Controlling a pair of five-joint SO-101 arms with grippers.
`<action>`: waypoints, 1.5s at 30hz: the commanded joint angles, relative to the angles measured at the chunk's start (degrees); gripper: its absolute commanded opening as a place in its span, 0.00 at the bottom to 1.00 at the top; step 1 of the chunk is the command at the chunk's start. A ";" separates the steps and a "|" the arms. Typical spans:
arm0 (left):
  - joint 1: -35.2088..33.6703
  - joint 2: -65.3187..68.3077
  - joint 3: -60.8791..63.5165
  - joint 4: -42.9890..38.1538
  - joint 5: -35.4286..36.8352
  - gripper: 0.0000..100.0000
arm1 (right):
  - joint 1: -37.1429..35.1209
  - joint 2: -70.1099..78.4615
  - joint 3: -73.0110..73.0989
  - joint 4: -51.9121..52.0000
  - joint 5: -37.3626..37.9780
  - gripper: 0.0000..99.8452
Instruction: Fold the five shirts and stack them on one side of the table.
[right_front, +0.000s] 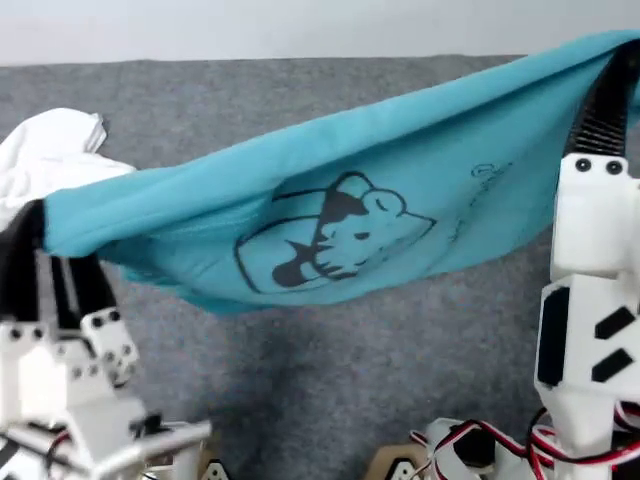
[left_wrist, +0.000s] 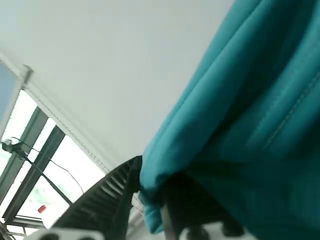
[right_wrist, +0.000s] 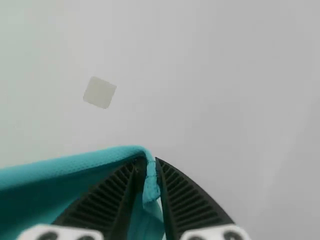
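Observation:
A teal shirt (right_front: 340, 210) with a black and white cartoon print hangs stretched in the air above the grey table (right_front: 420, 330). My left gripper (right_front: 30, 235) is shut on its left corner, and the teal shirt (left_wrist: 250, 130) bunches between the black fingers (left_wrist: 112, 192) in the left wrist view. At the upper right my right gripper (right_front: 615, 65) is shut on the other corner. The right wrist view has the teal shirt's edge (right_wrist: 147, 177) pinched between two ribbed fingers (right_wrist: 185, 197), pointing at the ceiling. The shirt sags in the middle.
A crumpled white shirt (right_front: 45, 150) lies at the far left of the table, partly behind the teal one. The arm bases (right_front: 80, 400) and red and white cables (right_front: 480, 445) sit along the near edge.

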 joint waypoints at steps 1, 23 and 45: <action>-0.18 0.35 -5.58 -4.04 -0.53 0.00 | 1.01 -1.45 -1.67 0.04 0.62 0.01; 0.18 0.35 18.24 -4.75 -0.53 0.00 | 0.57 2.33 23.03 6.29 -7.65 0.01; 6.59 0.35 58.15 -32.44 -0.62 0.00 | -1.98 22.11 58.11 -45.32 -6.86 0.01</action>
